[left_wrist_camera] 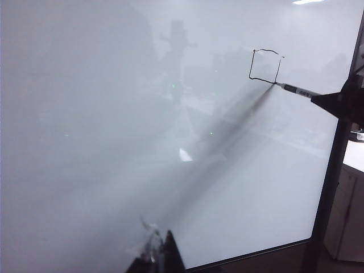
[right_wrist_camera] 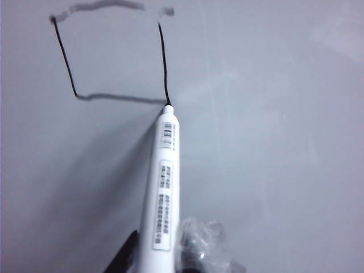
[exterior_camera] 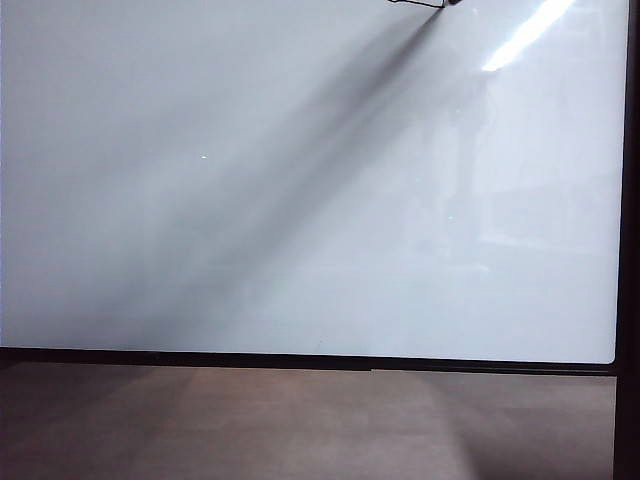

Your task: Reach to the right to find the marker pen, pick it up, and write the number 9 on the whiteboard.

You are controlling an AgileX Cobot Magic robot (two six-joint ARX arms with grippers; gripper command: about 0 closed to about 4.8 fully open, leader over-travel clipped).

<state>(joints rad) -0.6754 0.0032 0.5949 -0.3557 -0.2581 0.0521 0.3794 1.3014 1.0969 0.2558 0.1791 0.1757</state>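
The whiteboard fills the exterior view; only a sliver of black stroke shows at its top edge. In the right wrist view my right gripper is shut on the marker pen, a white labelled barrel. Its black tip touches the board at the lower right corner of an angular, nearly closed box of strokes, the loop of the number 9, with no tail yet. The left wrist view shows the same loop, the marker pen and the right gripper near the board's right frame. My left gripper hangs off the board's lower part, fingers together, holding nothing.
A thin black frame borders the board, with a brown-grey surface below it. The right frame edge stands close to the writing. Beyond it sits a pale cabinet. A long dark shadow crosses the board.
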